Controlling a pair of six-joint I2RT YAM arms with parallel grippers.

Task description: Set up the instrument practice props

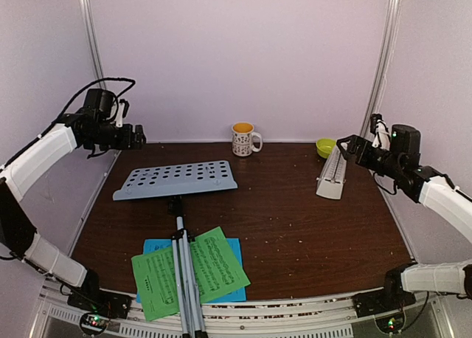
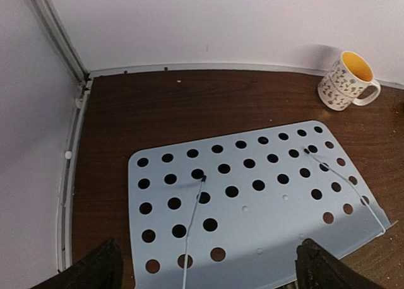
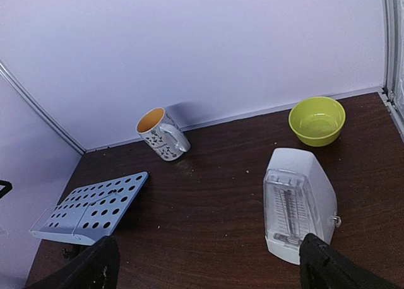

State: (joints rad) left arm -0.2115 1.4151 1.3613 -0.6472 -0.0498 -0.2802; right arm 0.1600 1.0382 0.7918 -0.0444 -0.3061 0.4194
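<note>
Setup looks barely begun, with both arms raised and holding nothing. The left arm (image 1: 44, 155) hovers above the perforated desk of the music stand (image 1: 177, 179), its jaws spread wide. The right arm (image 1: 435, 194) hangs over the metronome (image 1: 332, 177), jaws equally spread. The metronome sits at the table's (image 1: 295, 227) right side, clear cover on, near the lime-green bowl (image 1: 325, 147). The stand's tripod (image 1: 184, 279) is folded, and its legs run toward the near edge across the green sheet (image 1: 214, 260), which overlaps the blue sheet (image 1: 234, 290). The mug (image 1: 245, 139) stands at the back. The step in hand seems to be the first reach. Next, the left jaws probably need to descend and close on the desk's edge or the stem, lifting it clear before either sheet can be slid free.
</note>
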